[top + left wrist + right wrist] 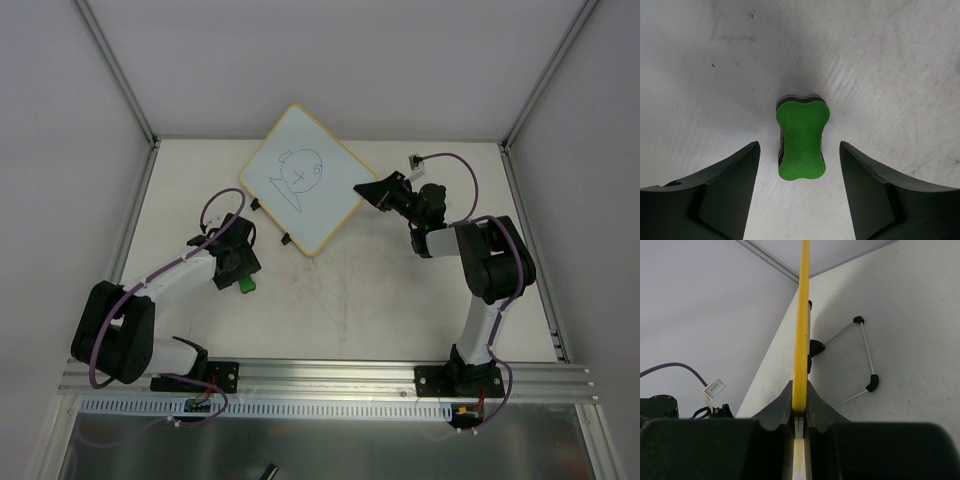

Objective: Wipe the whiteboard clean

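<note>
One whiteboard (310,215), one green eraser (801,141), two arms (172,268), and seemingly two black clips (286,238) on the board.

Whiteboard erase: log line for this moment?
left gripper: open, flanking green eraser | right gripper: shut on whiteboard edge | doodle: unerased

Nothing legible: the whiteboard (300,180) shows only a doodle; the white tag (715,388), lower left, is unreadable.

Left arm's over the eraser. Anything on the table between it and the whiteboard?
Nothing visible. Only table surface shows between the eraser, under the open left gripper, and the whiteboard, which the right gripper clamps by its edge.
</note>
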Robot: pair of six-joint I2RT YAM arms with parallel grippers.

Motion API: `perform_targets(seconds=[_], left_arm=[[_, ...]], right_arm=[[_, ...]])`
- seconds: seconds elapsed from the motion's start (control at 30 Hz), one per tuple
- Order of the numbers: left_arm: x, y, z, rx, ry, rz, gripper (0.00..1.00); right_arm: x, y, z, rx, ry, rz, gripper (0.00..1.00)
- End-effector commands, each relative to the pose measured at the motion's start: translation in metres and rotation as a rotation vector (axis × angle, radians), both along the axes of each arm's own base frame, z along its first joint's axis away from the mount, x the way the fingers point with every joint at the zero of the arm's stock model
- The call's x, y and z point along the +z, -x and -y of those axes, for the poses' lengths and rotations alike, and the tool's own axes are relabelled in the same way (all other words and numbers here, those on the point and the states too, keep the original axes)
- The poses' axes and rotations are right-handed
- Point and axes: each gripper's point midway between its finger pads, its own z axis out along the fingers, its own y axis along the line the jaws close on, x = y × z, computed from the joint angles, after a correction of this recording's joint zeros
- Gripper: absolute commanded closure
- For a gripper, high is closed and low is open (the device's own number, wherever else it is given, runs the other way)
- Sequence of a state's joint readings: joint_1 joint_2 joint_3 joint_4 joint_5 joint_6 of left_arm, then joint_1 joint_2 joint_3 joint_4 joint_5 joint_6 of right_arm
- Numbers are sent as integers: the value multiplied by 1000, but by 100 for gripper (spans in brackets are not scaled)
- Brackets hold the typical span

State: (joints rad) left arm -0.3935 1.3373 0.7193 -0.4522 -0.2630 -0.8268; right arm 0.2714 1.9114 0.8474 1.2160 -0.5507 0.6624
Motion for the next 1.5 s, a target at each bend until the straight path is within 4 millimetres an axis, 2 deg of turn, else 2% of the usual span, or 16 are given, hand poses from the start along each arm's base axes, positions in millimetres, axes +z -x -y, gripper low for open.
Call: perform_targets(seconds=[0.0, 0.1, 0.2, 0.27, 0.63, 0.83, 0.87, 0.97, 1.07, 1.27, 1.37, 1.47], left_arm=[[4, -7, 4, -5, -7, 3, 35], [1, -8, 4, -9, -13, -11, 35], [0, -9, 5, -11, -13, -18, 39], [1, -11, 7, -16, -11, -17, 44], [-4, -11, 9, -27, -11, -34, 55], [-6, -11, 9, -28, -10, -39, 57], [-6, -11, 9, -28, -11, -39, 62], [-5, -9, 8, -28, -9, -33, 65], [-1, -9, 9, -36, 2, -21, 73], [18, -17, 16, -79, 30, 37, 79], [48, -32, 23, -119, 53, 124, 80], [78, -46, 20, -138, 33, 221, 79]], right_arm=[[30, 5, -13, 45, 2, 121, 100], [31, 6, -14, 48, 0, 123, 100], [31, 5, -13, 46, 0, 125, 100], [30, 4, -12, 43, -1, 122, 100], [30, 5, -14, 50, -10, 122, 100], [30, 4, -14, 49, -12, 123, 100], [30, 4, -13, 47, -14, 121, 100], [30, 5, -13, 49, -14, 123, 100], [30, 5, -13, 49, -15, 123, 100], [33, 5, -14, 57, -19, 130, 100], [32, 5, -14, 58, -20, 127, 100], [32, 6, -15, 63, -20, 130, 100]])
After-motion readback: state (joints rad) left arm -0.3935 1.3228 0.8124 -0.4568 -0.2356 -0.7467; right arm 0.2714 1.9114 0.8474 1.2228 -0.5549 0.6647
